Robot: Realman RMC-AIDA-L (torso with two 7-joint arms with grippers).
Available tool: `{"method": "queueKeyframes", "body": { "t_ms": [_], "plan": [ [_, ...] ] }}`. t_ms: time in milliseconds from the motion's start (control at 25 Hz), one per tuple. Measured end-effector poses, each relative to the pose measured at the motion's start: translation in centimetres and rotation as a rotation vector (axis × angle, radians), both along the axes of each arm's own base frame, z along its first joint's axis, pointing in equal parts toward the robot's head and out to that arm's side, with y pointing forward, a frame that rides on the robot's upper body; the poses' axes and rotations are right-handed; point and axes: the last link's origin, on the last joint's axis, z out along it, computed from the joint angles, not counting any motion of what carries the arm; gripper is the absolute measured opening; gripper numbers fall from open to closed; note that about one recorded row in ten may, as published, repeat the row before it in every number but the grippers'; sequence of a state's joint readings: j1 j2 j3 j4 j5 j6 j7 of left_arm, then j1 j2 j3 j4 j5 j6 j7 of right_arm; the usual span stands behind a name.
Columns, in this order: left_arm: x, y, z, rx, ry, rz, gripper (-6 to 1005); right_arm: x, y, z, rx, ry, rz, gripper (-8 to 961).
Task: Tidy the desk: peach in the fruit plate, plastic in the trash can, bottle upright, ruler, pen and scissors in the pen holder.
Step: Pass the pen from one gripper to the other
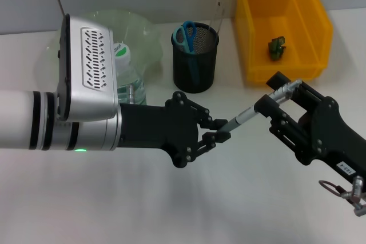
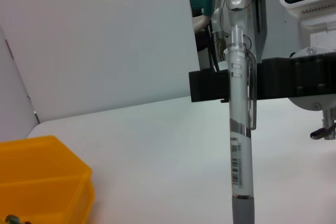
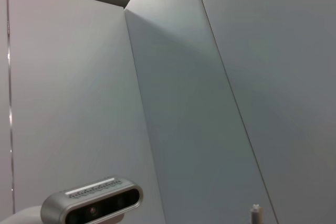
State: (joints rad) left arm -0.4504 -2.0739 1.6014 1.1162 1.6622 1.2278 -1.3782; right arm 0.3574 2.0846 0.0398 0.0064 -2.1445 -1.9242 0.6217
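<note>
A silver pen (image 1: pixel 251 112) with a grey grip hangs in mid-air over the table's centre, between both grippers. My left gripper (image 1: pixel 221 130) is shut on its grey tip end. My right gripper (image 1: pixel 273 102) is closing on its clip end. In the left wrist view the pen (image 2: pixel 239 129) runs up to the right gripper's black fingers (image 2: pixel 210 85). The black mesh pen holder (image 1: pixel 195 61) stands behind, with blue scissors (image 1: pixel 186 34) in it. A clear bottle (image 1: pixel 129 78) with a green cap stands upright, partly hidden by my left arm. Peach and ruler are out of view.
A pale green glass plate (image 1: pixel 134 24) sits at the back left behind the bottle. A yellow bin (image 1: pixel 309 32) at the back right holds a small green object (image 1: pixel 277 47). The right wrist view shows walls, a ceiling light, a camera head (image 3: pixel 92 203) and the pen's end.
</note>
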Motion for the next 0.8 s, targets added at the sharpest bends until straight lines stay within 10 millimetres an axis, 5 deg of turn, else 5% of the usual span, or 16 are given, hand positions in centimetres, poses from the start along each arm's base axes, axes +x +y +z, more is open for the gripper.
{"method": "queueKeyframes", "body": {
  "t_ms": [440, 560, 800],
  "plan": [
    [0.01, -0.10, -0.05, -0.004, 0.000, -0.002, 186, -0.05, -0.11, -0.15, -0.005, 0.009, -0.006, 506],
    [0.06, -0.23, -0.19, -0.010, 0.002, -0.007, 188, -0.07, -0.15, -0.20, -0.002, 0.008, -0.007, 294],
    [0.06, -0.28, -0.20, -0.012, -0.003, -0.003, 192, -0.25, -0.43, -0.45, 0.038, -0.008, 0.004, 159]
  ]
}}
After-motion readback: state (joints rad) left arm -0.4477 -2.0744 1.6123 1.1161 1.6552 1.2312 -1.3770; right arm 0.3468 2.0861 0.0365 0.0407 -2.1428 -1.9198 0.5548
